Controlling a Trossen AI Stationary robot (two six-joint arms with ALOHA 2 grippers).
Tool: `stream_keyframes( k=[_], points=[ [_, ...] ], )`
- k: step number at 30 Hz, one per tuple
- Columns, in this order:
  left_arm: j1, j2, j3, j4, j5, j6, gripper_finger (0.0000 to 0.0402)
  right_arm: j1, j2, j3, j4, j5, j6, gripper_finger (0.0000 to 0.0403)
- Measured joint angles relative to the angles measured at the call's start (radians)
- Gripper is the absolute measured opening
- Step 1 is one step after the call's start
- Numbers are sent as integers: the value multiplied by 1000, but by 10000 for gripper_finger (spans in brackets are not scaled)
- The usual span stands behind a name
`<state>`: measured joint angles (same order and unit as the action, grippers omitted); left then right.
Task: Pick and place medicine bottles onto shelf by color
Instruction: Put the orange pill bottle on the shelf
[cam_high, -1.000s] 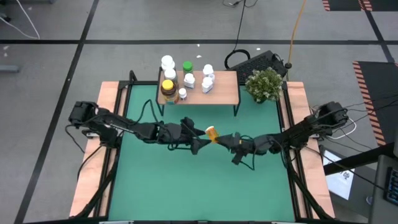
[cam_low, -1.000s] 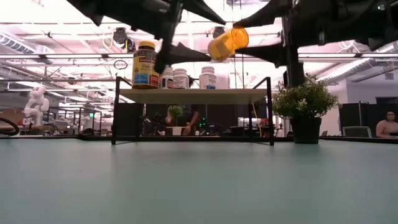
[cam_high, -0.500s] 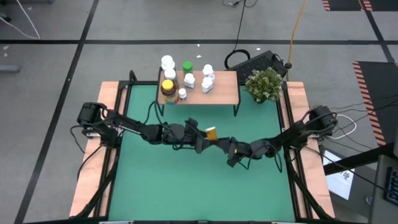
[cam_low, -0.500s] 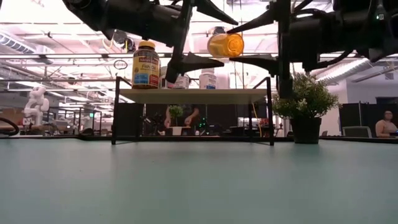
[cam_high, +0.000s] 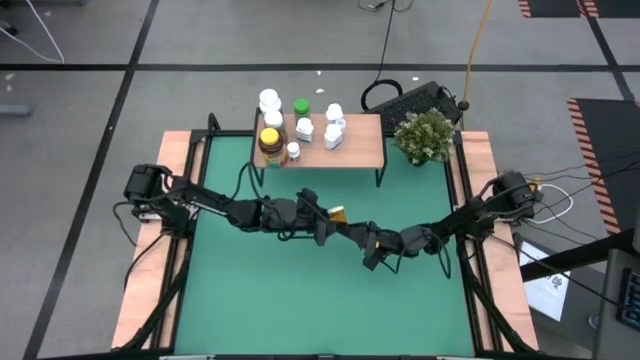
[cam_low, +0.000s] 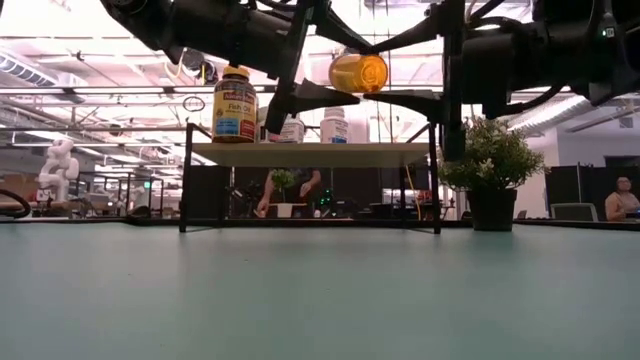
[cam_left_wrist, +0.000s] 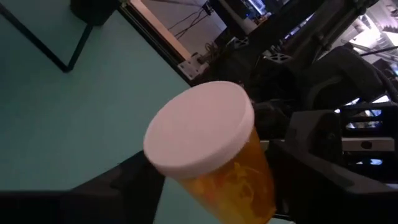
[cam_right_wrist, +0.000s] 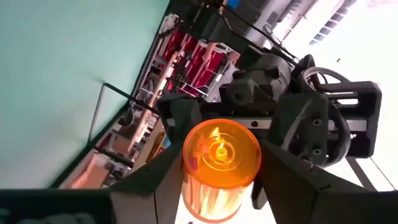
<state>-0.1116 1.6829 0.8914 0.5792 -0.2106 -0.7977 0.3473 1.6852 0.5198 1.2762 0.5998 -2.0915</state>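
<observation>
The right pincer (cam_low: 400, 70), clamped on the translucent orange plastic bottle (cam_low: 359, 72) held sideways in mid-air, now meets the left pincer (cam_low: 322, 60), whose prongs have narrowed around its white-capped end, suggesting a handover toward the light wood shelf (cam_high: 360, 150) beyond.

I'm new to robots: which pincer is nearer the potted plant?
Right. The right pincer, holding the orange bottle above mid-table, lies on the plant's side; the left pincer meets the bottle from the far side.
</observation>
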Motion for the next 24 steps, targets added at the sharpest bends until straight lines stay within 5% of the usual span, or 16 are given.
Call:
stream_keyframes(
  k=[8, 13, 19, 24],
  points=[
    [-1, 0, 0, 0, 10, 62, 190, -8, 0, 0, -25, -78, 243, 201],
    [6, -8, 0, -40, 7, 187, 199, -7, -11, 0, -24, -78, 839, 236],
    [7, -37, 1, -162, -30, 524, 192, -8, -158, -1, -212, -64, 1487, 262],
    [-37, -20, 1, -229, -44, 834, 183, -68, -357, -1, -352, -315, 1833, 278]
  ],
)
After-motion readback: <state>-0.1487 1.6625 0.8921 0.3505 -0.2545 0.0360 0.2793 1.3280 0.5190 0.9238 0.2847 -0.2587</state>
